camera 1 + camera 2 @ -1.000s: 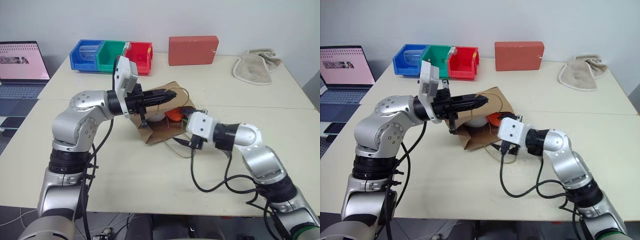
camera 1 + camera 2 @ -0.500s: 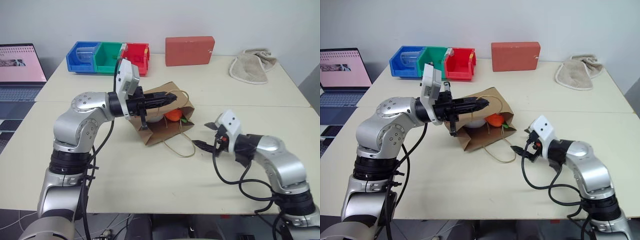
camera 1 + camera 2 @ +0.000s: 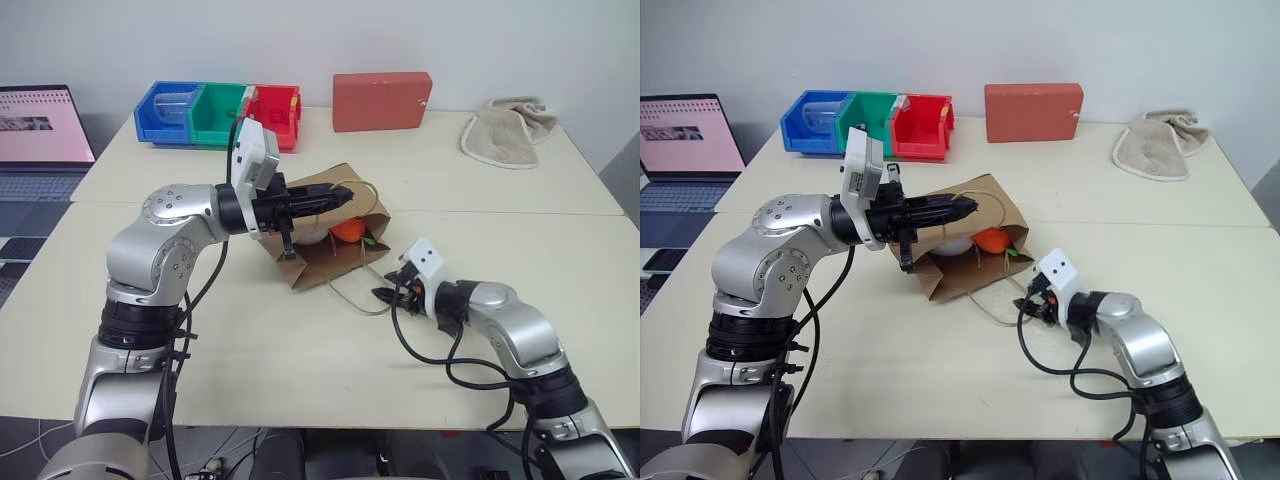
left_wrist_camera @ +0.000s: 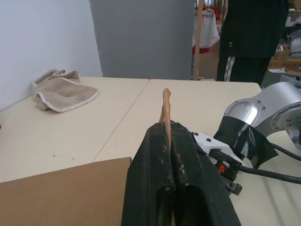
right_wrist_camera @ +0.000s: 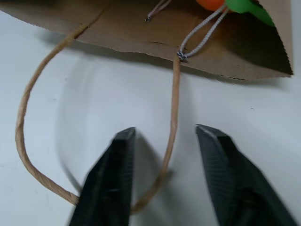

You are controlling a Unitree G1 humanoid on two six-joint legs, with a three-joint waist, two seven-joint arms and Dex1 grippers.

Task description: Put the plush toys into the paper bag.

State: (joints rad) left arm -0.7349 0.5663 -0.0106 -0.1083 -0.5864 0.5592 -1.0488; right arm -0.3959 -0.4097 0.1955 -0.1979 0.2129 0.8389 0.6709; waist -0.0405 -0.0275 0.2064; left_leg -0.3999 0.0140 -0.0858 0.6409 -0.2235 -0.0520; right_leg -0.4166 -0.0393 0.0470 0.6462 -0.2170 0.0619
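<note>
Both plush toys [image 3: 977, 241] now in paper bag [image 3: 980, 265]; task approx. done. R gripper [image 3: 385, 296] withdrew to bag's 5 o'clock, jaws apart astride lower handle [image 5: 171, 122]. L gripper [image 3: 335, 194] jaws clamped on upper handle [image 4: 166, 108].

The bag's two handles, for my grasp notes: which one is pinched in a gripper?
The upper handle, clamped in the shut left gripper. The lower handle lies loose on the table between the right gripper's open fingers.

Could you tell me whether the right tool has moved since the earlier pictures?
Yes. The right tool was at the paper bag's mouth by the carrot toy; now it is nearer the robot, down over the loop handle on the table.
</note>
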